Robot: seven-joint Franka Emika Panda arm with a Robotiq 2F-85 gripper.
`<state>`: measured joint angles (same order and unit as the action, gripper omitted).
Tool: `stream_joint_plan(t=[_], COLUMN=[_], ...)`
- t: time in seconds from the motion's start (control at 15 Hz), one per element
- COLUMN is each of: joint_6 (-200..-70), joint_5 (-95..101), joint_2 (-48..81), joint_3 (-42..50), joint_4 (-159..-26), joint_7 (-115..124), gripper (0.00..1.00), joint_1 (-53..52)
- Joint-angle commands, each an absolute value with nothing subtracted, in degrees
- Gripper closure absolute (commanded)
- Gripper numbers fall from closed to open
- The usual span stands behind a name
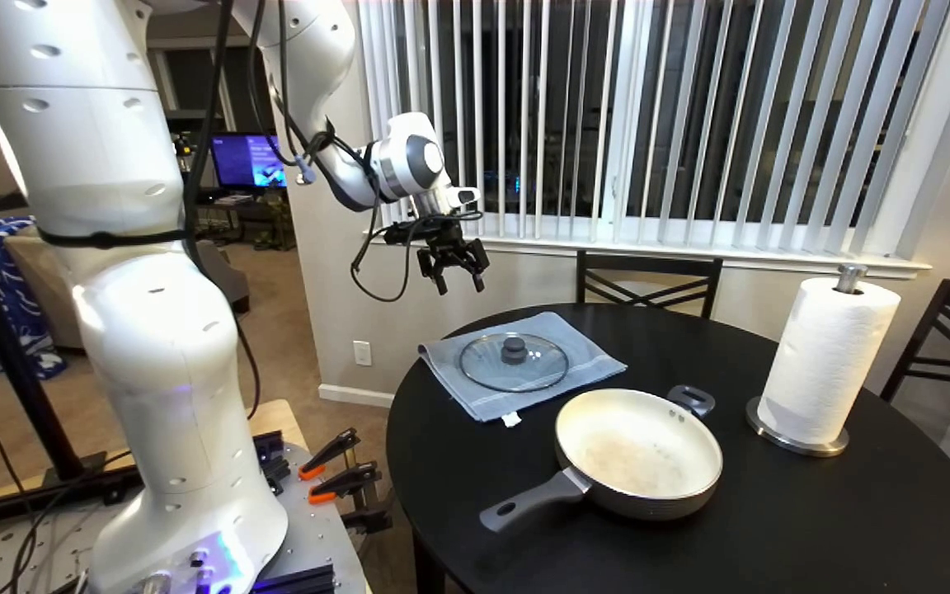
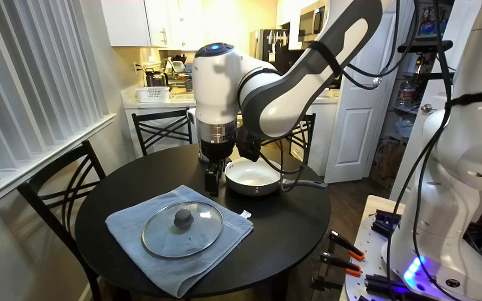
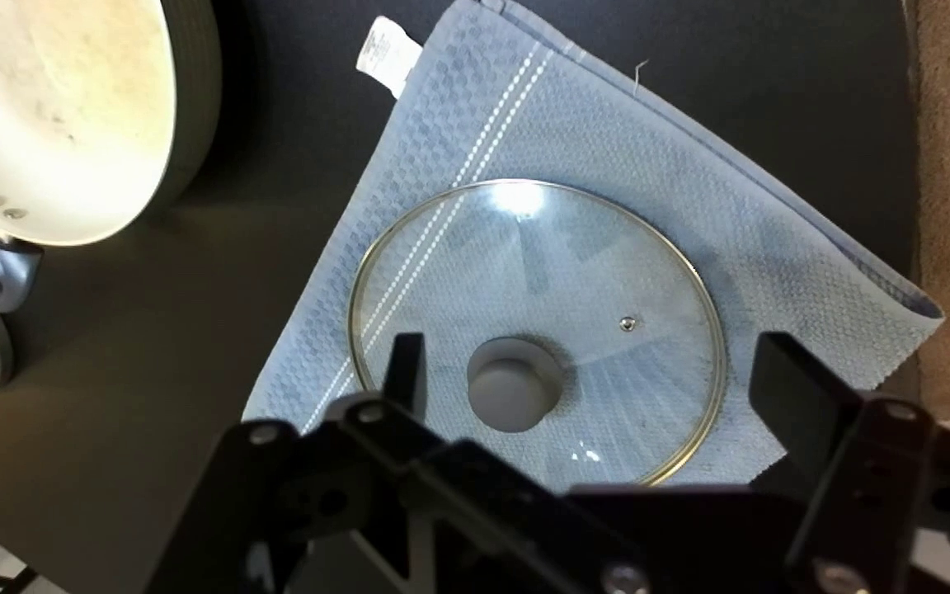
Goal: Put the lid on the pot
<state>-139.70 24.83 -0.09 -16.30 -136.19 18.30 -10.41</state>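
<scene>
The lid (image 1: 514, 351) is clear glass with a thin metal rim and a dark grey knob. It lies flat, knob up, on the cloth, and shows in both exterior views (image 2: 182, 234) and in the wrist view (image 3: 541, 272). The pot, a cream-lined pan (image 1: 640, 445), stands uncovered beside the cloth; it shows in an exterior view (image 2: 253, 173) and partly in the wrist view (image 3: 104, 107). My gripper (image 1: 460, 285) is open and empty, above the table and apart from the lid. In the wrist view its fingertips (image 3: 590, 363) are wide apart, with the knob left of their middle.
A folded blue-grey cloth (image 1: 475, 402) lies under the lid on the round black table (image 1: 524, 462). A paper-towel roll (image 1: 825, 363) stands beyond the pan. The pan's long handle (image 1: 537, 501) points toward the robot base. Chairs (image 1: 648, 280) stand around the table.
</scene>
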Motion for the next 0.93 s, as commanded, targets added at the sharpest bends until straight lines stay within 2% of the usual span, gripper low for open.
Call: stream_joint_plan(t=[0.0, 0.53, 0.87], joint_6=[-138.8, -138.1, -139.8], joint_5=[24.0, 22.1, 13.6], joint_2=[4.6, 18.2, 26.1], joint_3=[-15.7, -12.9, -11.6], joint_4=[-131.2, -119.2, -113.5], joint_7=[17.4, 16.6, 13.3], gripper=[0.0, 0.0, 0.0], joint_1=[-12.5, -15.6, -14.9])
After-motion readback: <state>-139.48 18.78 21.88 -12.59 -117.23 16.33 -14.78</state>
